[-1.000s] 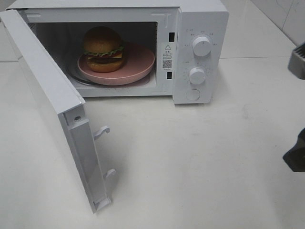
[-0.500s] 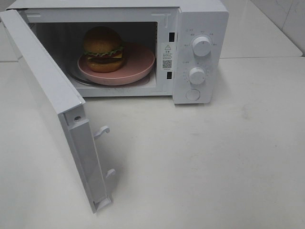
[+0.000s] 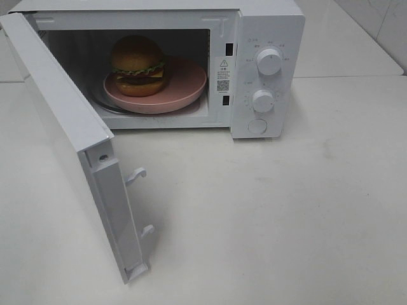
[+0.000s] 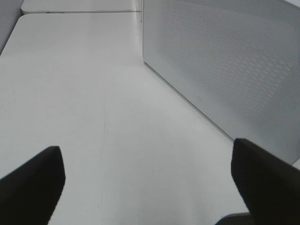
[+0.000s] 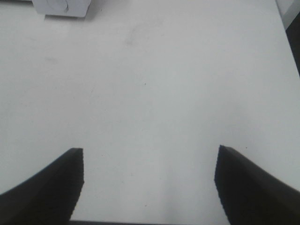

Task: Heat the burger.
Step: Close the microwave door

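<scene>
The microwave [image 3: 267, 70] stands on the white tabletop [image 3: 286, 210] with its door [image 3: 63, 127] swung wide open to the side away from the control panel, two latch hooks [image 3: 135, 175] showing on the door's free edge. The burger [image 3: 138, 63] sits inside the microwave's cavity, resting on a pink plate [image 3: 184, 86], toward the side of the plate nearer the door hinge and upright. On the microwave's control panel an upper knob [image 3: 269, 61] sits above a lower knob [image 3: 262, 100], with a round button [image 3: 257, 126] below both. Neither arm shows in the high view. The left pincer [image 4: 146, 152] is spread wide and holds nothing; it hangs over bare tabletop just beside the outer face of the microwave's open door, whose perforated panel [image 4: 225, 61] fills one side of the left wrist view. The right pincer [image 5: 150, 152] is likewise spread wide and empty, over bare tabletop well in front of the microwave, with only a corner of the microwave's base showing at the far edge of its view.
</scene>
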`<state>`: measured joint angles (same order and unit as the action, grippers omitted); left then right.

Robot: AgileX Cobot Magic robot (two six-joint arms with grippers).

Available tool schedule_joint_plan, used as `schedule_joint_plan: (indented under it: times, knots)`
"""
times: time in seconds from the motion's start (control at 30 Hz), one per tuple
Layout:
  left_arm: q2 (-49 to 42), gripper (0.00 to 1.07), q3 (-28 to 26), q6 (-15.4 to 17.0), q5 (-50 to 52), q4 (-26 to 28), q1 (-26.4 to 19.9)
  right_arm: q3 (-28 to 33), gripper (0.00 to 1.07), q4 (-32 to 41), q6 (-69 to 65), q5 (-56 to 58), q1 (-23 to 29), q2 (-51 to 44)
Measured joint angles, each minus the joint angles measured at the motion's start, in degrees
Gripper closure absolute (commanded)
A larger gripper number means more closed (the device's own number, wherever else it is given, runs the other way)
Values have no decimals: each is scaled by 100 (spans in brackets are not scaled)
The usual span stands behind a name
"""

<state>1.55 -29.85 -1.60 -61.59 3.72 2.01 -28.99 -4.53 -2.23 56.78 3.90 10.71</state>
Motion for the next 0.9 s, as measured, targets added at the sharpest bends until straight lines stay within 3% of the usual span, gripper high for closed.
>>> schedule_joint_plan:
  times: [0.37,0.9]
  knots:
    - [0,18,0,0,0,0,0,0,32,0,-23,6,-23,-980]
    - [0,18,0,0,0,0,0,0,32,0,-23,6,-23,-1100]
